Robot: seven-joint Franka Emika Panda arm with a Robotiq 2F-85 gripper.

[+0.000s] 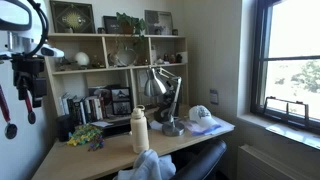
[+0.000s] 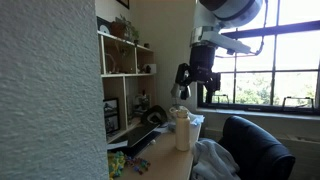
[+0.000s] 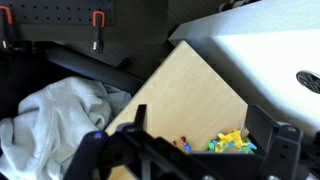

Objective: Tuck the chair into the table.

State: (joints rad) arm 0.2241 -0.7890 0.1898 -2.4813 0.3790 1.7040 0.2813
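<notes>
The black chair [image 2: 258, 148] stands in front of the light wooden desk [image 2: 160, 157], with a white cloth [image 2: 214, 160] draped over it. In an exterior view the chair [image 1: 205, 160] shows at the bottom edge, next to the desk's tabletop [image 1: 108, 152] and under its shelf hutch [image 1: 110, 62]. My gripper [image 2: 196, 92] hangs open and empty in the air above the desk's front, apart from the chair. It also shows at the left edge of an exterior view [image 1: 30, 88]. In the wrist view the open fingers [image 3: 198, 130] frame the tabletop [image 3: 185, 85], with the cloth [image 3: 50, 110] and chair [image 3: 95, 68] to the left.
On the desk stand a cream bottle [image 1: 139, 130], a silver lamp [image 1: 160, 92], a white cap [image 1: 201, 115] and colourful small toys [image 3: 232, 141]. Books and ornaments fill the hutch. A window [image 1: 295, 60] with a sill is beside the desk.
</notes>
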